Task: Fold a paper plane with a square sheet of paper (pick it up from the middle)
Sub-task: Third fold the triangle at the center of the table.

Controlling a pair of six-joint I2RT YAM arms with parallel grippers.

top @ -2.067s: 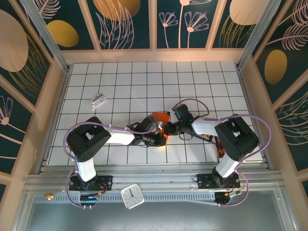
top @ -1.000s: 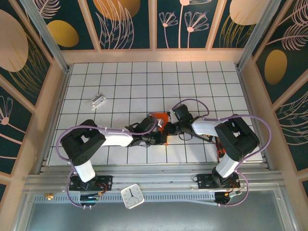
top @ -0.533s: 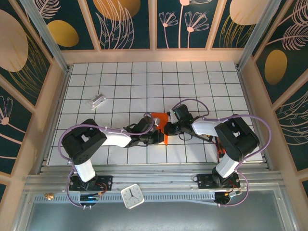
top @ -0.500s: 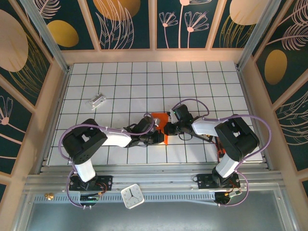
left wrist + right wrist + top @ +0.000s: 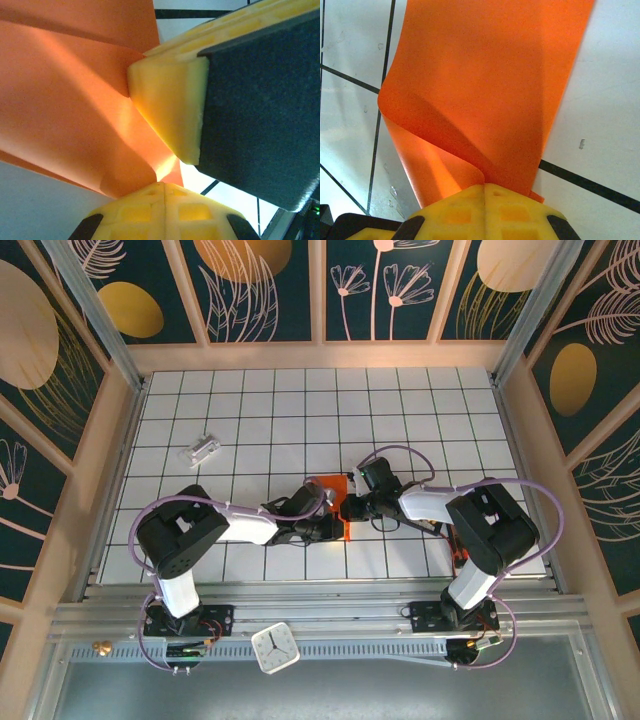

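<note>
Top external view: less orange shows between your arms than half a second ago. The square sheet of paper (image 5: 336,485) sits lower at mid-counter (image 5: 250,400), which reads as a fold being pressed down rather than lifted. Your left hand (image 5: 160,186) is pinched tight on the sheet, and your right hand (image 5: 484,187) is clamped on it too, with a loose curl beside it. Both wrists cover most of the paper, so you can't judge how the edges line up.

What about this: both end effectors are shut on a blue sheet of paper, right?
No, the sheet of paper is bright orange, not blue, as the right wrist view shows. The left end effector and right end effector are both shut on it.
</note>
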